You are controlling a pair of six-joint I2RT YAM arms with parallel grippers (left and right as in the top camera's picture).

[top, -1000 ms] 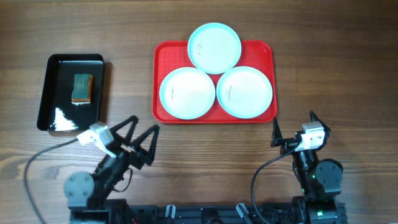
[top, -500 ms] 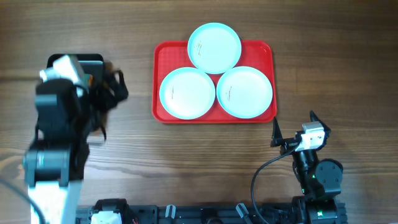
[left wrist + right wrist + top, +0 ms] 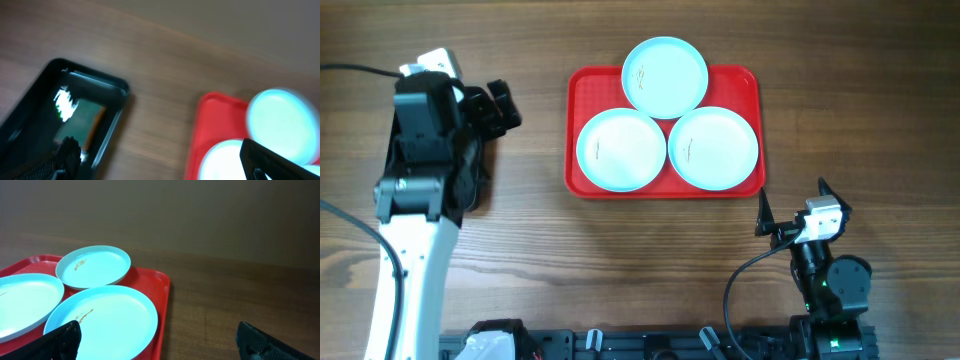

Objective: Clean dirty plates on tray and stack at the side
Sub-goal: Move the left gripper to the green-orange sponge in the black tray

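Three pale blue plates lie on the red tray [image 3: 590,85]: a back one [image 3: 665,77], a front left one [image 3: 620,150] and a front right one [image 3: 713,148], each with small brown smudges. My left gripper [image 3: 498,108] is open, up over the black tray's right side, well left of the red tray. In the blurred left wrist view the red tray [image 3: 202,130] and plates [image 3: 277,117] sit right. My right gripper [image 3: 790,210] is open and empty, just in front of the red tray's right corner. In the right wrist view the plates [image 3: 102,317] lie left.
A black rectangular tray [image 3: 75,90] at the far left, mostly covered by my left arm in the overhead view, holds a green sponge [image 3: 80,117]. Bare wood table [image 3: 650,260] lies in front of the red tray.
My left arm has swung from the front of the table up to the black tray, then shifted slightly right over it. The right arm and plates have not moved.
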